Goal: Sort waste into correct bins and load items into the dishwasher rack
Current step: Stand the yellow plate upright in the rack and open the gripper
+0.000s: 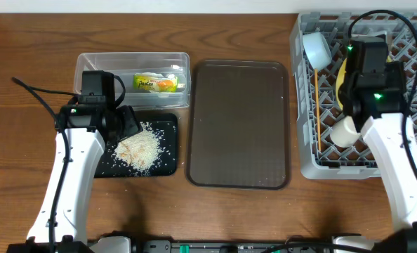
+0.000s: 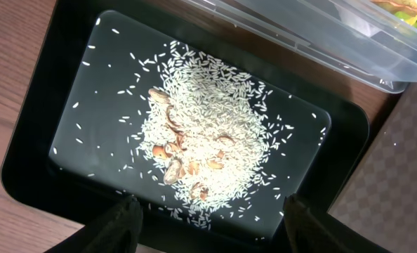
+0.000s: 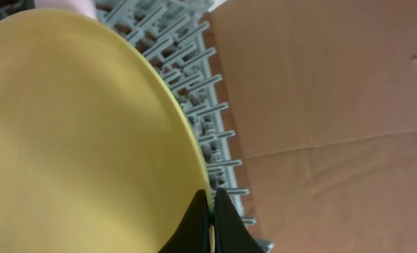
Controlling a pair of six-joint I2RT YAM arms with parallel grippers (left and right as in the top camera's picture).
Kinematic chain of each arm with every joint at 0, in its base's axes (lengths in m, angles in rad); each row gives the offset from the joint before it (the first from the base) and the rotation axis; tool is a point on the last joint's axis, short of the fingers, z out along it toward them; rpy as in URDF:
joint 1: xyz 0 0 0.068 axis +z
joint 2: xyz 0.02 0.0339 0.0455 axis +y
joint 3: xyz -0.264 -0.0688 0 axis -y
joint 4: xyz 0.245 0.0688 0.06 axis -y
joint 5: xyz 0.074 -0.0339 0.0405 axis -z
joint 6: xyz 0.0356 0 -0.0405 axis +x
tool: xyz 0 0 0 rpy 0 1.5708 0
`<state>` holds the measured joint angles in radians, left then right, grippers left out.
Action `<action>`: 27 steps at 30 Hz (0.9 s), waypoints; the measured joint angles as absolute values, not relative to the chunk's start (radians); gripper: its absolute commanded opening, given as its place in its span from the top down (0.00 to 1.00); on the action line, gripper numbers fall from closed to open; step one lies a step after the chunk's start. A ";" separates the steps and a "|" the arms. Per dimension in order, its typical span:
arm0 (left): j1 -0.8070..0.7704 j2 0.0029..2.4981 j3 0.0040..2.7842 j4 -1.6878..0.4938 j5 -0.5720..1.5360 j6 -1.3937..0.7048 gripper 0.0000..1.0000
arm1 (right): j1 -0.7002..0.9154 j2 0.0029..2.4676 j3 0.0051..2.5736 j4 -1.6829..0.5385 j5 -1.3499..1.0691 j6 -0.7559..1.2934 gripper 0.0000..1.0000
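Count, left side: one clear tub [image 1: 96, 62] at far left, with one green-and-orange wrapper [image 1: 156, 83] inside. One black tray [image 1: 168, 167] just near of the tub, carrying one heap of rice [image 1: 140, 149], stray grains scattered round it and a few brown scraps [image 2: 177, 151] mixed in.

Count, centre: one brown serving tray [image 1: 238, 126].

Count, right side: one grey rack [image 1: 308, 165], holding:
- one pale bowl [image 1: 316, 48] in its far left corner
- one white cup [image 1: 343, 131] toward the near side
- chopsticks [image 1: 318, 105] laid lengthwise along the left wall, number not discernible
- one yellow plate [image 1: 342, 74] standing on edge among the pegs

Surroundings: wooden table [image 1: 40, 42] under everything. Right arm [image 1: 398, 154] stretched over the rack, hiding most of the plate from above. Left arm [image 1: 71, 169] over the left part of the black tray, hiding that end.

Pincers:
- left pincer [image 2: 210, 207] released, fingers [image 2: 117, 225] spread wide, poised above the black tray beside the rice heap. Nothing held; contact with the grains not discernible.
- right pincer [image 3: 211, 204] clenched on the rim of the plate, one fingertip on each face, plate upright with rack pegs just behind.
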<state>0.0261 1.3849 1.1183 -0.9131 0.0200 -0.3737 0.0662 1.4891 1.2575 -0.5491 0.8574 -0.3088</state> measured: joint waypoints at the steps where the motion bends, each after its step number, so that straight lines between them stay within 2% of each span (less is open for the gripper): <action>1: 0.026 1.385 1.118 -0.913 0.020 -0.374 0.32 | 0.066 1.499 1.257 -0.550 0.857 -0.297 0.99; 4: 0.026 1.385 1.118 -0.913 0.020 -0.374 0.32 | 0.069 1.516 1.258 -0.550 0.844 -0.271 0.97; 5: 0.026 1.385 1.118 -0.913 0.020 -0.374 0.32 | 0.071 1.520 1.257 -0.551 0.832 -0.264 0.93; 7: 0.026 1.385 1.118 -0.913 0.020 -0.374 0.32 | 0.080 1.524 1.257 -0.551 0.794 -0.243 0.78; 8: 0.026 1.385 1.118 -0.913 0.020 -0.374 0.32 | 0.088 1.526 1.257 -0.551 0.767 -0.235 0.64; 9: 0.026 1.385 1.118 -0.913 0.020 -0.374 0.32 | 0.096 1.527 1.257 -0.552 0.742 -0.223 0.56; 11: 0.026 1.385 1.119 -0.913 0.020 -0.374 0.32 | 0.107 1.527 1.257 -0.553 0.698 -0.196 0.47; 18: 0.026 1.385 1.118 -0.928 0.020 -0.373 0.32 | 0.105 1.527 1.257 -0.591 0.569 -0.048 0.39; 22: 0.026 1.383 1.119 -0.931 0.041 -0.338 0.32 | 0.075 1.517 1.257 -0.598 0.368 0.000 0.39; 27: 0.009 1.379 1.139 -0.916 0.097 -0.268 0.31 | 0.013 1.469 1.257 -0.554 0.055 0.024 0.35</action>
<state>0.0090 1.3792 1.1389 -0.9161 0.0971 -0.2676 0.0132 1.4693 1.2572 -0.5541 0.0547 0.0242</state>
